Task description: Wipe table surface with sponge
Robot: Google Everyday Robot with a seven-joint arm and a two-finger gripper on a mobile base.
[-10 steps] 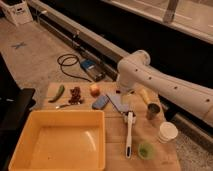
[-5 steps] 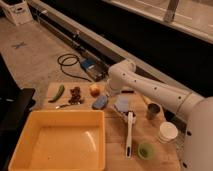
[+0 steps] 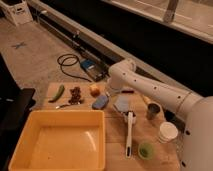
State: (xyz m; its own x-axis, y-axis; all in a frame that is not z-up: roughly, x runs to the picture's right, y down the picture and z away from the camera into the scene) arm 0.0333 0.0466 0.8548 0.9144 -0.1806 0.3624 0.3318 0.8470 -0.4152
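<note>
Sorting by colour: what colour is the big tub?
Yellow tub, camera view. The gripper is above the table, just behind the sponge.

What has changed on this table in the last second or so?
The robot's arm swung left, and its body came into view on the right. Its gripper now sits low at the back of the table surface, just behind the sponge, which does not look gripped. The sponge, grey sheet, yellow tub and brush lie where they were.
</note>
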